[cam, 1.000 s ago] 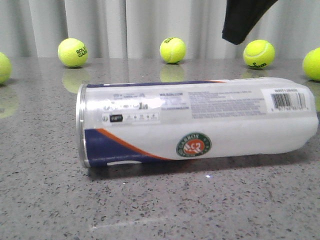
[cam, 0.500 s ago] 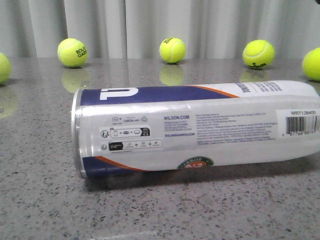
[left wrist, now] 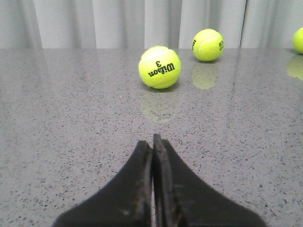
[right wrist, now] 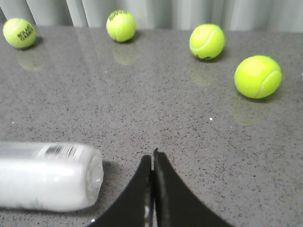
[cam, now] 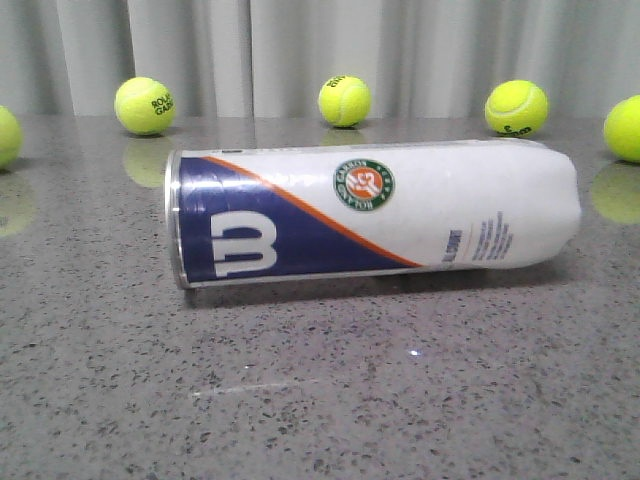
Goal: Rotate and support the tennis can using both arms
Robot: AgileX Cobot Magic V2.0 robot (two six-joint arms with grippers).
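The tennis can (cam: 370, 215) lies on its side on the grey speckled table, silver rim to the left, navy band with the white Wilson W and the round emblem facing the front camera. Neither arm shows in the front view. In the right wrist view the can's rounded white end (right wrist: 47, 175) with its barcode lies beside my right gripper (right wrist: 152, 158), which is shut and apart from it. In the left wrist view my left gripper (left wrist: 152, 142) is shut over bare table, with the can out of that view.
Several yellow-green tennis balls stand along the back by the curtain: (cam: 145, 105), (cam: 345, 100), (cam: 516, 108), (cam: 625, 128). One ball (left wrist: 160, 67) lies ahead of the left gripper, another ball (right wrist: 258, 76) off to the side of the right gripper.
The can has rolled about its long axis: the label and barcode side gave way to the navy Wilson side. The black arm seen at the upper right a second ago has left the front view.
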